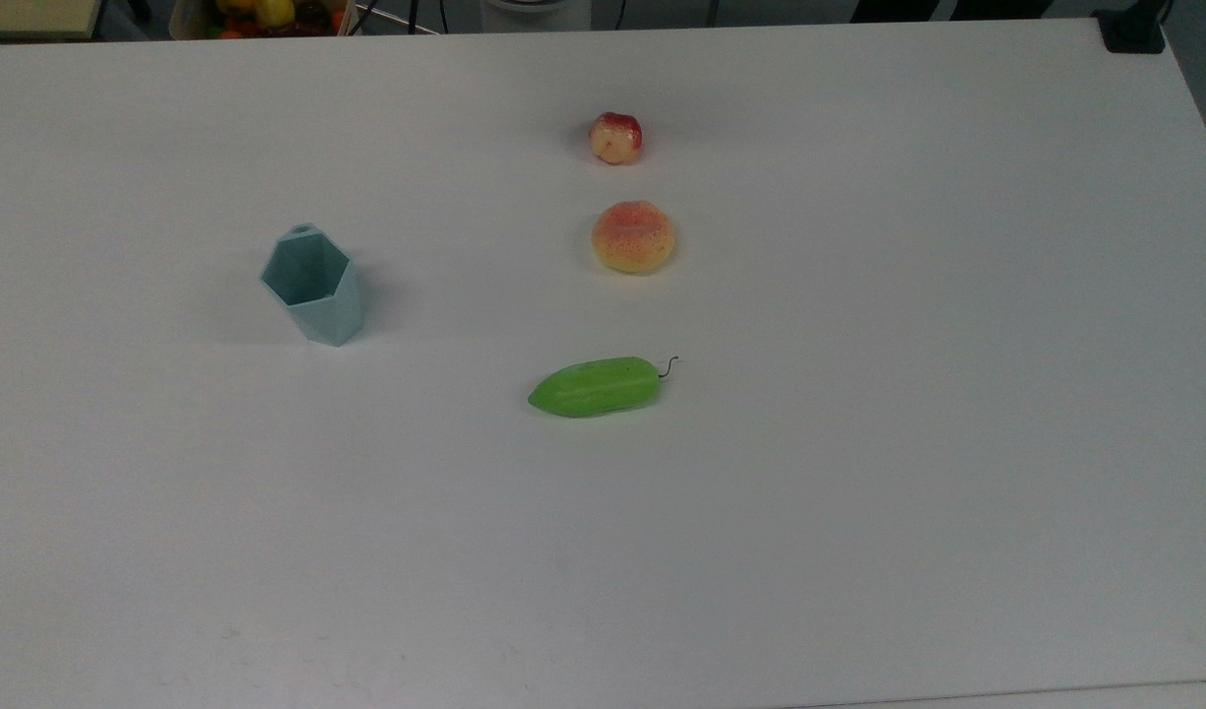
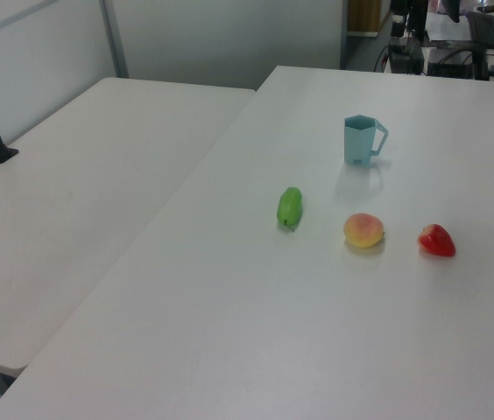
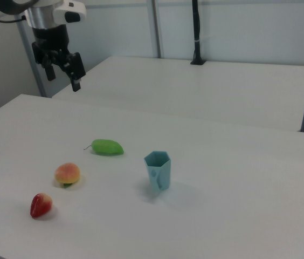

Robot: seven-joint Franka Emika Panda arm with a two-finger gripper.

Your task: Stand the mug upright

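Gripper (image 3: 63,73): seen in the right view at about 10 o'clock of the frame, hanging high above the table (image 3: 238,216) with nothing between its fingers. Both dark fingers separate clearly from the body, and the gap between the fingers is wide open.

Count on the table: one mug, one green pod-shaped vegetable, one peach, one strawberry. Four items, none touching another.

Mug (image 1: 314,288): stands upright on its narrower base, mouth upward. In the top view it sits at about 9 o'clock from the peach (image 1: 633,236), well apart from it. Pale blue-teal, matte, faceted walls, hexagonal rim, body tapering downward. The left view (image 2: 363,140) shows an angular handle on the left view's right side. In the right view (image 3: 158,170) the interior appears empty.

Fruit line, top view: strawberry (image 1: 615,137) at 12 o'clock from the peach, near it; green vegetable (image 1: 595,386) at roughly 6 o'clock from the peach, lying on its side, with a thin dark stem curling from its end on the top view's right.

Right view: mug at about 3 o'clock from the peach (image 3: 67,174), gripper far off at roughly 11 o'clock from the mug.
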